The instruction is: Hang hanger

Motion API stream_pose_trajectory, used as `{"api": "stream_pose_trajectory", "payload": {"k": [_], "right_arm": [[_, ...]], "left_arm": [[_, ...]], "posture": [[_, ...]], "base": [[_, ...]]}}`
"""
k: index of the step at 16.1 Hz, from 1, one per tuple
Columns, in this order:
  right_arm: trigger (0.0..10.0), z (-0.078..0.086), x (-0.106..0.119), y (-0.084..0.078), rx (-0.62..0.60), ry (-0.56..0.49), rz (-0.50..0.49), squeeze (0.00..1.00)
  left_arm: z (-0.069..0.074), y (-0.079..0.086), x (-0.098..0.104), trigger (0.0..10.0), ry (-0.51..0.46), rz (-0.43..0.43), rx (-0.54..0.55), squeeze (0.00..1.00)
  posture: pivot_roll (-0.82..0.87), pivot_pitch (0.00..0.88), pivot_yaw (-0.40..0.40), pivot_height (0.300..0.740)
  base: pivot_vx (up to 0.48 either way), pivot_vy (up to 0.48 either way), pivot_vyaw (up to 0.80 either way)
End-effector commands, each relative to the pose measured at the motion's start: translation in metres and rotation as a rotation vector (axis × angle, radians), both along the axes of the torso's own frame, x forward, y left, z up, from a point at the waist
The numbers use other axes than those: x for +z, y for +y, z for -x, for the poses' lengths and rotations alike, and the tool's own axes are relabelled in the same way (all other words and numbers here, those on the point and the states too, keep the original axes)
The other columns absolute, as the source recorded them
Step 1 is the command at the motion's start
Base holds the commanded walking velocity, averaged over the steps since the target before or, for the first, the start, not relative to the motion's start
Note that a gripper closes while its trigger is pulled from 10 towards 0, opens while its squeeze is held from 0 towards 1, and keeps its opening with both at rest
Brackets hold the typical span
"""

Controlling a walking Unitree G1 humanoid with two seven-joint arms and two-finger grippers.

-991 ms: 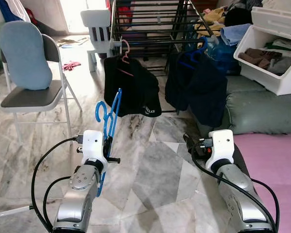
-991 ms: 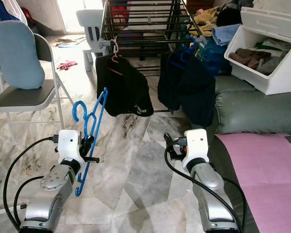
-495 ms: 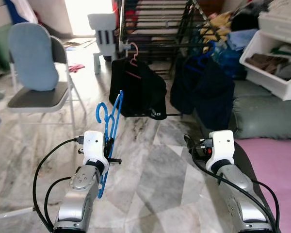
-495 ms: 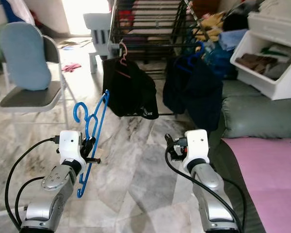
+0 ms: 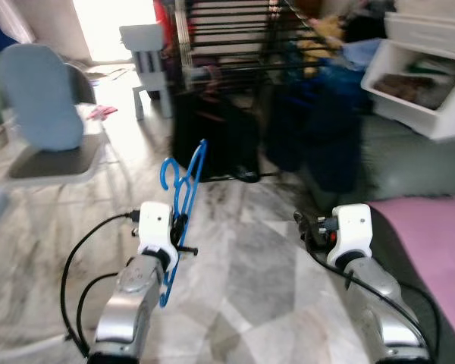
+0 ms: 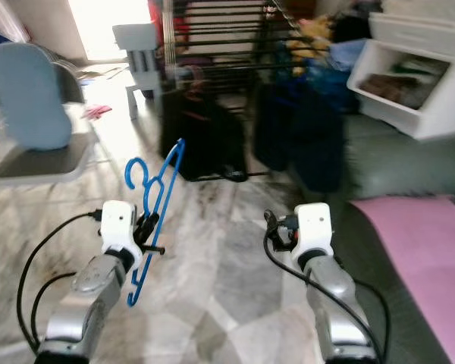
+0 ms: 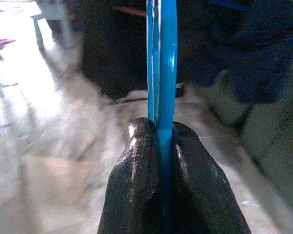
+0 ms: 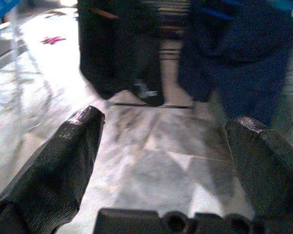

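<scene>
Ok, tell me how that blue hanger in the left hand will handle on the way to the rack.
The blue hanger looks like thin plastic, so probably light and fairly stiff. The left hand pinches it only partway along, so the tall part above may wobble or pivot. The glossy plastic could slip between the fingers if it bumps the rack.

Hung garments (image 5: 212,136) before rack (image 5: 227,34)

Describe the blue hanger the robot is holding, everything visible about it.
The blue hanger looks like thin glossy plastic, with a curled hook at the top and slim bars running down past the wrist. It carries no garment. The left gripper is shut on it, both black fingers pressed against its bars. It is held roughly upright, leaning slightly, above the marble floor, apart from the dark clothes hanging on the drying rack ahead.
</scene>
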State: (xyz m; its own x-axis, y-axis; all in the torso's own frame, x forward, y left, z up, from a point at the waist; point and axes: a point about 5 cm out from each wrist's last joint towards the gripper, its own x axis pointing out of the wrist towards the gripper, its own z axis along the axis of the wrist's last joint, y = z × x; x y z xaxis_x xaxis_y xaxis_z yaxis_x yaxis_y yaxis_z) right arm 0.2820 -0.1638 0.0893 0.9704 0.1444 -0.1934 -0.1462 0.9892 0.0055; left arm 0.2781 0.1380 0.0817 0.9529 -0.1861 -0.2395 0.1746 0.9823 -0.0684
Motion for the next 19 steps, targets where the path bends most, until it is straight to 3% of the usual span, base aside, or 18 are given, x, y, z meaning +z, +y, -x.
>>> {"api": "stream_pose_trajectory", "payload": {"k": [1,4,6,9,11,12,14,15,17,19], "right_arm": [[10.0,-0.002,0.005,0.001,0.005,-0.019,0.004,0.0],[10.0,-0.001,0.004,0.001,0.003,-0.016,0.006,0.0],[10.0,-0.001,0.003,0.001,0.004,-0.014,0.007,0.0],[10.0,-0.001,0.002,-0.002,0.023,0.004,0.017,0.0],[10.0,-0.004,0.001,-0.008,0.05,0.02,0.045,0.0],[10.0,-0.004,0.001,-0.01,0.064,0.025,0.061,0.0],[10.0,-0.007,0.002,-0.014,0.18,0.029,0.159,0.0],[10.0,-0.006,0.004,-0.013,0.341,0.027,0.256,0.0],[10.0,-0.002,0.005,-0.013,0.533,0.043,0.331,0.0],[10.0,-0.001,0.013,-0.032,0.703,0.086,0.383,0.0]], "left_arm": [[-0.003,0.003,0.005,10.0,-0.018,-0.005,0.004,0.0],[-0.003,0.002,0.006,10.0,-0.018,-0.015,-0.015,0.0],[-0.004,0.004,0.007,10.0,-0.026,-0.038,-0.018,0.0],[-0.01,0.008,0.01,10.0,-0.036,-0.171,-0.204,0.0],[-0.014,0.01,0.006,10.0,-0.008,-0.323,-0.364,0.0],[-0.015,0.009,0.006,10.0,-0.007,-0.343,-0.413,0.0],[-0.019,0.0,0.008,10.0,-0.037,-0.462,-0.605,0.0],[-0.022,-0.004,0.009,10.0,-0.054,-0.511,-0.681,0.0],[-0.024,-0.008,0.009,10.0,-0.085,-0.582,-0.783,0.0],[-0.018,-0.022,0.012,10.0,-0.153,-0.636,-0.97,0.0]], "posture": [[-0.07,0.0,0.008,0.74],[-0.07,0.0,0.008,0.74],[-0.07,0.0,0.008,0.74],[-0.07,0.0,0.011,0.74],[-0.07,0.0,0.011,0.74],[-0.07,0.0,0.012,0.74],[-0.07,0.0,0.013,0.74],[-0.07,0.0,0.017,0.74],[-0.07,0.0,0.02,0.74],[-0.08,0.0,0.02,0.74]], "base": [[0.0,0.48,0.0],[0.0,0.48,0.0],[0.0,0.0,0.0],[0.0,0.0,0.0],[0.0,0.0,0.0],[0.0,0.0,0.0],[0.0,0.0,0.0],[0.0,0.0,0.0],[0.0,0.0,0.0],[0.0,0.0,0.0]]}}
